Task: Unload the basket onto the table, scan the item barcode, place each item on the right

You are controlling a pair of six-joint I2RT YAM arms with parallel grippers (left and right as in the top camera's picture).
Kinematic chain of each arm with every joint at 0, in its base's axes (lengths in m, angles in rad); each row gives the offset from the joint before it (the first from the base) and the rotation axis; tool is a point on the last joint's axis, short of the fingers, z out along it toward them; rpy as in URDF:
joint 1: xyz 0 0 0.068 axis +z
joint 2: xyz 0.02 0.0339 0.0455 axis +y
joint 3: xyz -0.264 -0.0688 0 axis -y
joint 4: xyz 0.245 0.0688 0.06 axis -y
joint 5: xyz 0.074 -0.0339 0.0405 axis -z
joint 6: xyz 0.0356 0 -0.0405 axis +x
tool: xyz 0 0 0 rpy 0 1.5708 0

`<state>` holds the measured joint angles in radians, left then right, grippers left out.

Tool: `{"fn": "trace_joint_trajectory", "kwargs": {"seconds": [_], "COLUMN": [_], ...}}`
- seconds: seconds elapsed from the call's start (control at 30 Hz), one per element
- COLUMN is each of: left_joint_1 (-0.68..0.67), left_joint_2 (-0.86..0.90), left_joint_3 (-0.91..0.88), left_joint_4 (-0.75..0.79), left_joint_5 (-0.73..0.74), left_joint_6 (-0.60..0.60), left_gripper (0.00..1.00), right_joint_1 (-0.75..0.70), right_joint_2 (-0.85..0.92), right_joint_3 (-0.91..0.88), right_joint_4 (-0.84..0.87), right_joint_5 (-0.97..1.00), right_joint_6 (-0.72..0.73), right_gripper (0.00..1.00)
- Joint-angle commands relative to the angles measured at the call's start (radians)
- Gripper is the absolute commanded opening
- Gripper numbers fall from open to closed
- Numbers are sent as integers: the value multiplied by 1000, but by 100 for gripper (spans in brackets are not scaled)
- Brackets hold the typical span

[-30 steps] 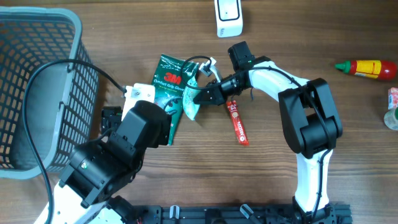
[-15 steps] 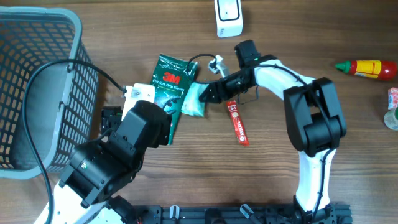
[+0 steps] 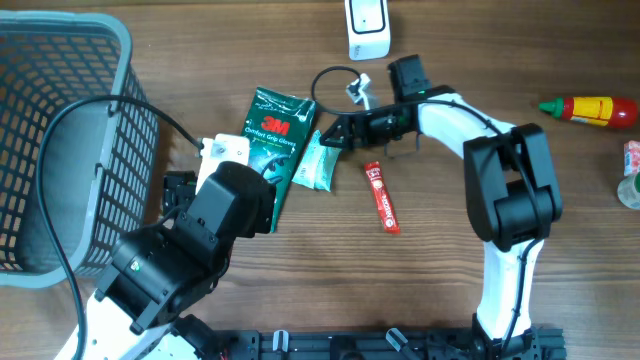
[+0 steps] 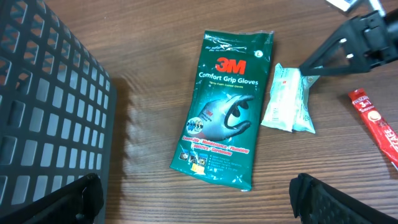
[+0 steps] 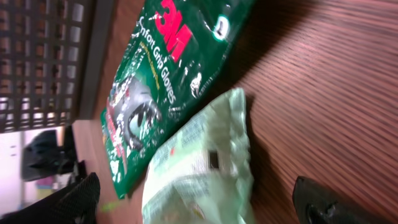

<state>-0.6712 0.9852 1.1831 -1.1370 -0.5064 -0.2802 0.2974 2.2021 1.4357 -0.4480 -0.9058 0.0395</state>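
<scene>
A: Pale-green packet: where is it lying?
B: Lying flat on the table, just ahead of the right gripper's spread jaws, beside the glove pack. Left gripper is gaping too, holding nothing.

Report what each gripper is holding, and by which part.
Nothing is held. The right gripper stands open beside the pale green packet, which lies flat on the table. The left gripper is open too, empty above the 3M gloves pack.

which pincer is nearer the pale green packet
Right. The right pincer hangs open just off the packet's upper end; the left pincer sits farther back, over the glove pack.
</scene>
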Motion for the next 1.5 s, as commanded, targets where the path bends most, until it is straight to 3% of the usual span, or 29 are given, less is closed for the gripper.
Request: {"fn": "trace_joint_trajectory", "kwargs": {"seconds": [0.0, 0.2, 0.27, 0.47, 0.7, 0.83, 1.03, 1.2, 1.47], "left_joint_1": [2, 2, 2, 2, 2, 2, 2, 2, 2], "left_joint_2": [0, 0, 0, 0, 0, 0, 0, 0, 0], "left_joint_3": [3, 3, 3, 3, 3, 3, 3, 3, 3], "left_joint_4": [2, 2, 2, 2, 2, 2, 2, 2, 2], "left_joint_5": [1, 1, 1, 1, 1, 1, 1, 1, 1], "left_joint_6": [-16, -16, -16, -16, -16, -16, -16, -16, -16], "left_gripper": [100, 100, 100, 100, 100, 100, 100, 100, 100], "right_joint_1": [61, 86, 82, 75, 74, 46, -65, -159, -245], "right_joint_2": [0, 39, 45, 61, 63, 60, 21, -12, -146], "right_joint_3": [0, -1, -1, -1, -1, 18, 36, 36, 36], "right_joint_4": [18, -16, -36, -43, -38, -42, -16, -36, -174], "right_joint_5": [121, 121, 122, 122, 121, 83, -264, -384, -198], "right_joint_6": [11, -24, -56, -63, -63, -55, -59, -63, -71], "right_gripper": [100, 99, 93, 41, 6, 4, 4, 4, 4]}}
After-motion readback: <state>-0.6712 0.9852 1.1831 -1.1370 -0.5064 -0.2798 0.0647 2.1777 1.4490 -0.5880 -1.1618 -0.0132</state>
